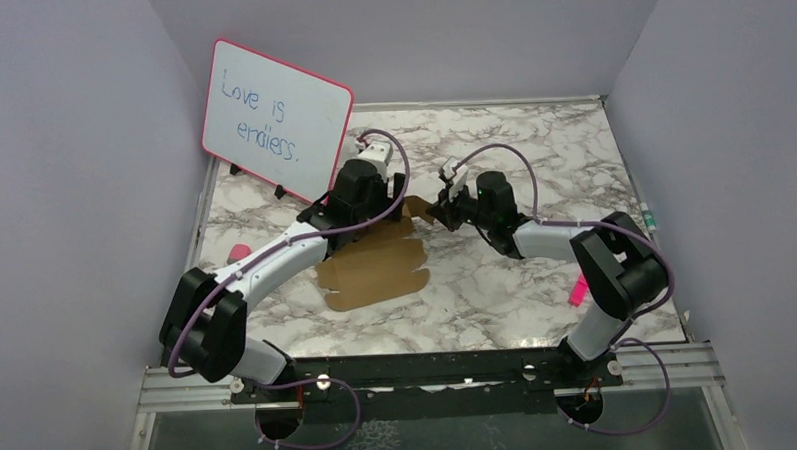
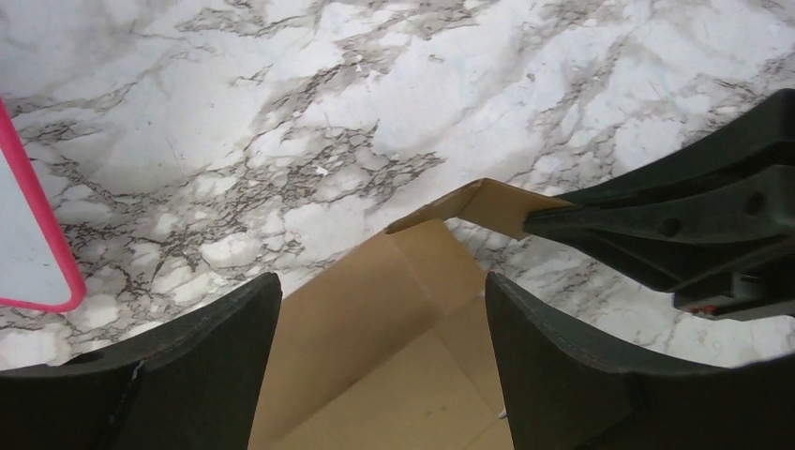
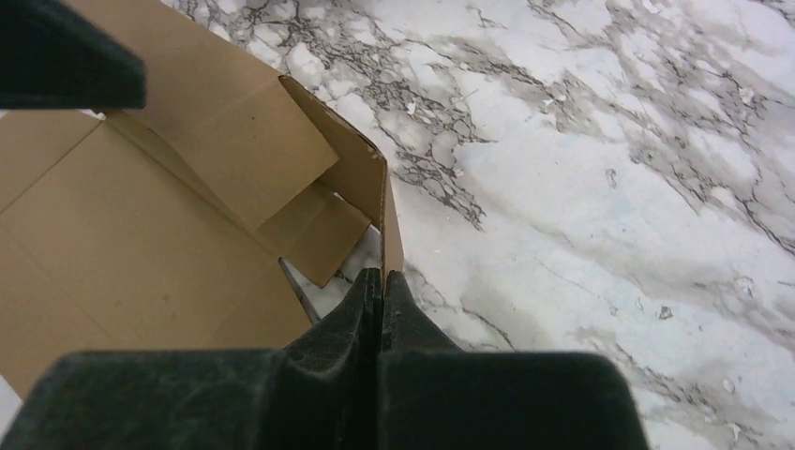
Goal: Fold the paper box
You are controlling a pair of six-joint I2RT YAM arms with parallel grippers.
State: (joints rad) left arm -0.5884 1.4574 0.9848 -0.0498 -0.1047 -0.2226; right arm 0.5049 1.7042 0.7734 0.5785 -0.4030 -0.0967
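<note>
The right gripper [image 3: 380,281] has its jaws pinched shut on the edge of a corner flap [image 3: 361,173] of the paper box [image 1: 376,271] and holds that flap tilted up off the marble tabletop [image 3: 609,187]. From these jaws the rest of the brown cardboard sheet spreads away to their left, mostly flat, with a smaller tab just beside the pinch.

The left gripper [image 2: 382,286] hangs with its jaws wide apart and the sheet showing between them. Whether the fingers press on the cardboard cannot be told. The raised flap lies just ahead of the left jaws and to their right.

The sheet's long axis seems to run from the right jaws back under the left ones. The fold will likely turn on the left arm, the nearer one, pinning the panel while the right arm swings the flap over.
</note>
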